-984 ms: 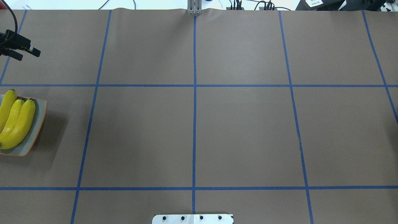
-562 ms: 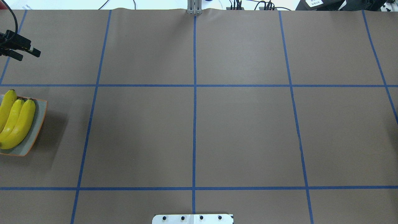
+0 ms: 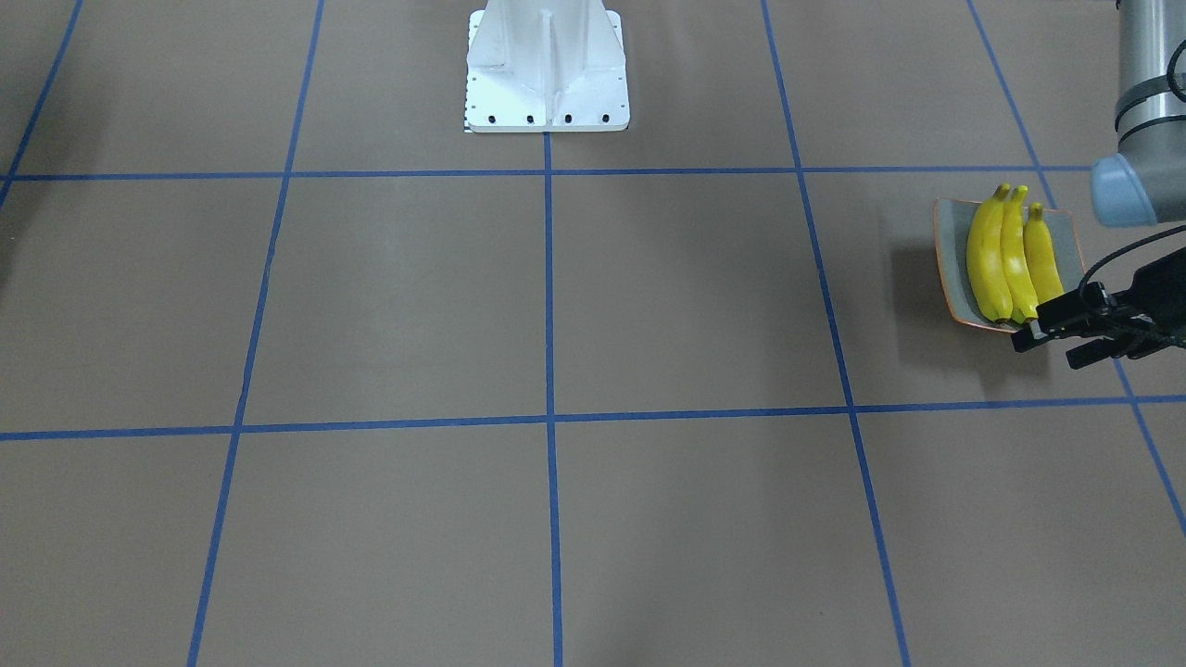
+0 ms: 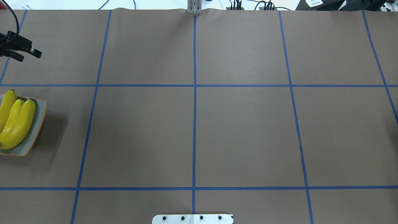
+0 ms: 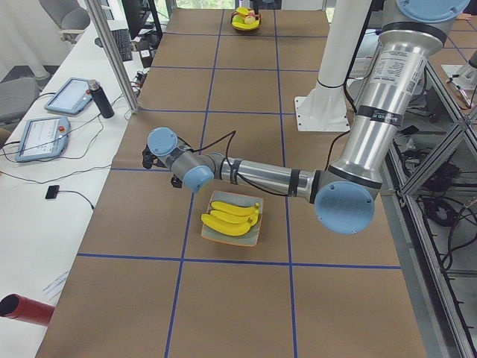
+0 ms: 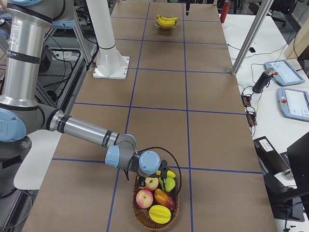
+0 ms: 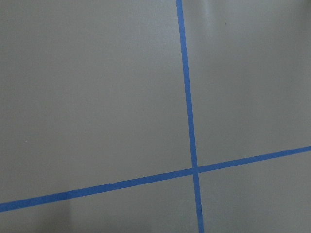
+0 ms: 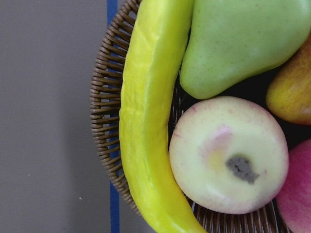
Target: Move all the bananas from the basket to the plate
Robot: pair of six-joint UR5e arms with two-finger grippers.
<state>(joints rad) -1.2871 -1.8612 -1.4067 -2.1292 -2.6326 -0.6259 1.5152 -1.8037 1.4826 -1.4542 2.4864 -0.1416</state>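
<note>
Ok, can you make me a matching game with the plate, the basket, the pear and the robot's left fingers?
Things:
1. plate
2. basket
3. pear
4. left fingers

Places and states:
A. open over bare brown paper, holding nothing
B. green, right next to one banana
C. carrying three bananas
D. woven, with an apple inside

Pairs: 1-C, 2-D, 3-B, 4-A.

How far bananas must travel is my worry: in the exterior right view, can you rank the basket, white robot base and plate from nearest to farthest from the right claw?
1. Basket: under the right claw, at the table's near end.
2. White robot base: partway up the table, on the view's left.
3. Plate: at the far end, holding bananas.
</note>
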